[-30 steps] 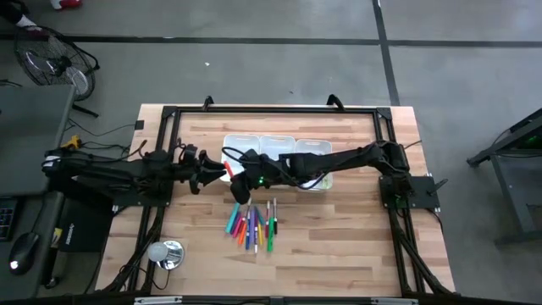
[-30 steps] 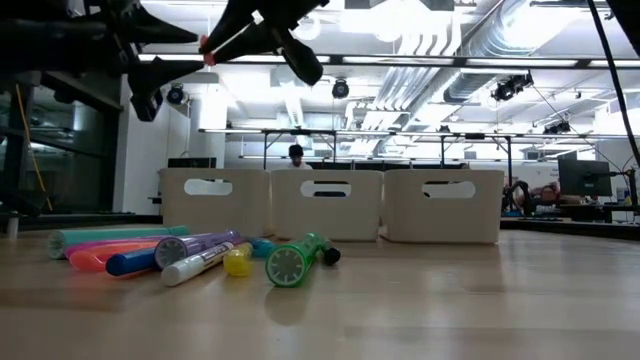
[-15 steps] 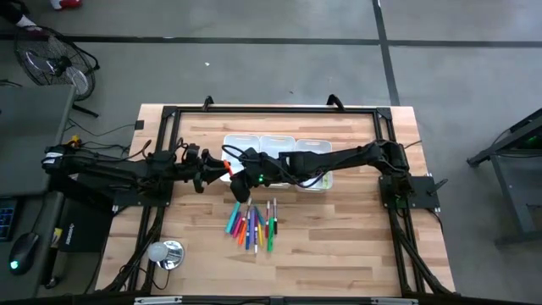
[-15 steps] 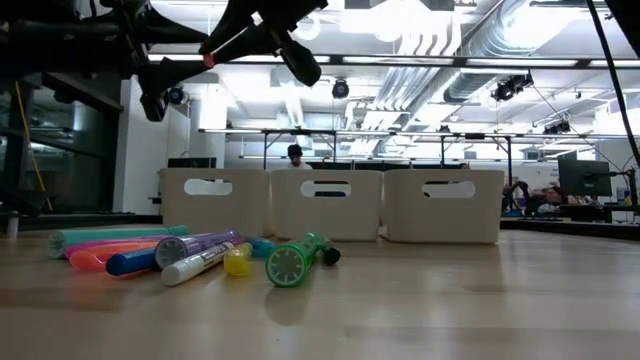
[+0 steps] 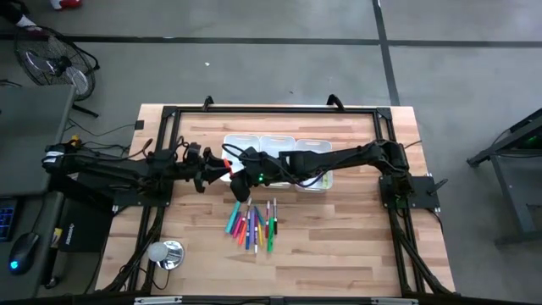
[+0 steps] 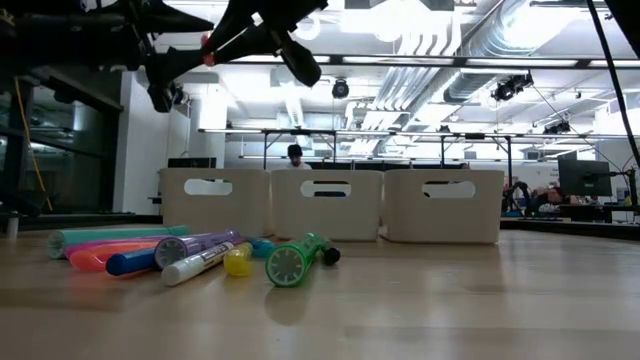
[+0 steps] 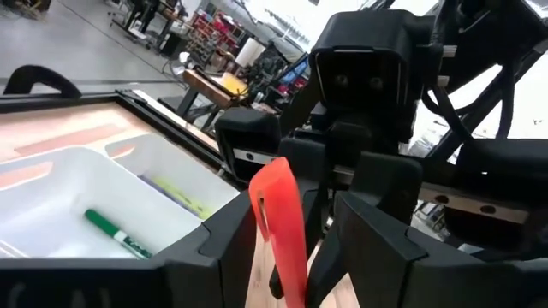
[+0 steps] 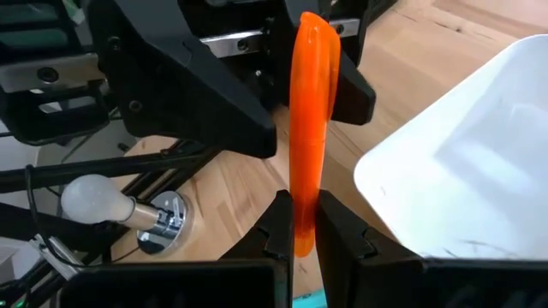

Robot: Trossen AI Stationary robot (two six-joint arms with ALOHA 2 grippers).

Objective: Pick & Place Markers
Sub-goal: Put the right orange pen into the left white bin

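Markers (image 6: 190,252) lying clustered on wooden table (image 6: 420,300), green one (image 6: 295,262) nearest. Three white bins (image 6: 328,204) standing in row behind. Dark arms (image 6: 260,28) overhead, red tip showing.

Markers (image 5: 252,224) lie on the table (image 5: 356,237) before three bins (image 5: 278,146).

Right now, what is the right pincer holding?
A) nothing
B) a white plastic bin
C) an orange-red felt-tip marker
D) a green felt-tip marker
C: in the right wrist view the right pincer is shut on the orange-red felt-tip marker, which stands up between its fingers, facing the left pincer.
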